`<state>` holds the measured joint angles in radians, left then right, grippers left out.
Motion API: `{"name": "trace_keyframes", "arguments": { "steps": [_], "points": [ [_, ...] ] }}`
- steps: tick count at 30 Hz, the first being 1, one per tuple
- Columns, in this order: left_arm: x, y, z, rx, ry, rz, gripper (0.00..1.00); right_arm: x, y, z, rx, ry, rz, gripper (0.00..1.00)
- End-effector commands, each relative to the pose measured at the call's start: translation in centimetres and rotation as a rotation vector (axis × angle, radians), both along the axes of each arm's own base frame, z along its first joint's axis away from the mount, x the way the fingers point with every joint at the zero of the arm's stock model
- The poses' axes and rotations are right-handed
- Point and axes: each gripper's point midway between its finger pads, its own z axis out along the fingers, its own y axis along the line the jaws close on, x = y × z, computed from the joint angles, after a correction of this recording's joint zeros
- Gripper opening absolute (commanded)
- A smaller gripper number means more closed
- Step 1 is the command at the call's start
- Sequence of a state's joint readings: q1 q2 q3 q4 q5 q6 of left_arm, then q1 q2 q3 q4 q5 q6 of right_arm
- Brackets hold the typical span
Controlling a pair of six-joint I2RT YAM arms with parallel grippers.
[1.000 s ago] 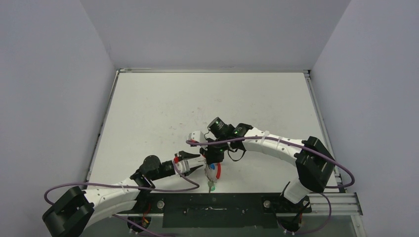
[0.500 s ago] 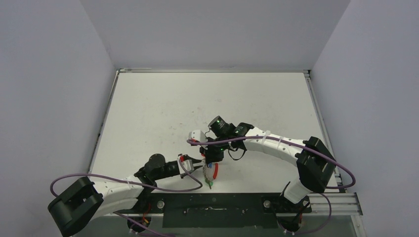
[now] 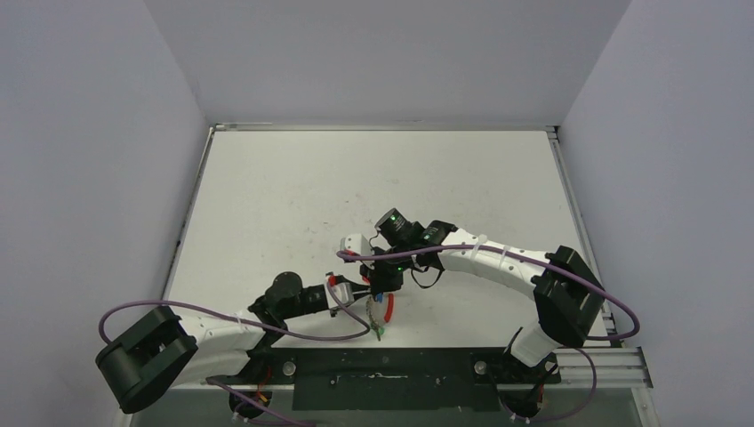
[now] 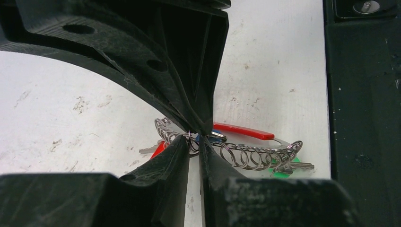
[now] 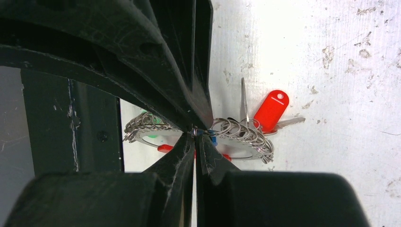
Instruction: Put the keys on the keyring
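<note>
Both grippers meet on the keyring (image 4: 255, 155), near-centre of the table (image 3: 293, 196), just far of the black base strip (image 3: 391, 366). R gripper (image 5: 195, 133) is pressed shut on the coil, prob. to anchor it. L gripper (image 4: 194, 137) pinches the coil from the left, likely to steady a turn for threading. The green key (image 4: 285, 166) & blue key (image 5: 212, 138) bunch against the coil; can't tell if threaded.

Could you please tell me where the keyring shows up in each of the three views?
Top external: keyring low centre, above the black strip.
Left wrist: keyring lower centre-right; black strip down the right side.
Right wrist: keyring mid-frame; black strip to its left.
Shared landmark: the black strip, close beside the keyring in every view.
</note>
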<state>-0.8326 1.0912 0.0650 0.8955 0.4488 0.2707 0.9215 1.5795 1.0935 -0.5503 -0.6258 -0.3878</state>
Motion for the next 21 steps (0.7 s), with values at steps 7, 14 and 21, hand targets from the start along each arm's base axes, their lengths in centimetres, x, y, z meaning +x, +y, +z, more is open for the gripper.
{"name": "trace_keyframes", "arguments": {
  "steps": [7,14,21],
  "points": [
    [-0.1,-1.5,1.9,-0.044,-0.038,-0.059,0.0,0.2,0.9,2.2,0.08,-0.047,0.032,0.0],
    [0.1,-1.7,1.5,-0.011,-0.026,-0.061,0.0,0.5,0.8,2.4,0.08,-0.065,0.024,0.0],
    [0.3,-1.7,1.5,0.008,-0.045,-0.048,0.15,0.6,0.8,2.6,0.084,-0.072,0.025,0.0]
  ]
}}
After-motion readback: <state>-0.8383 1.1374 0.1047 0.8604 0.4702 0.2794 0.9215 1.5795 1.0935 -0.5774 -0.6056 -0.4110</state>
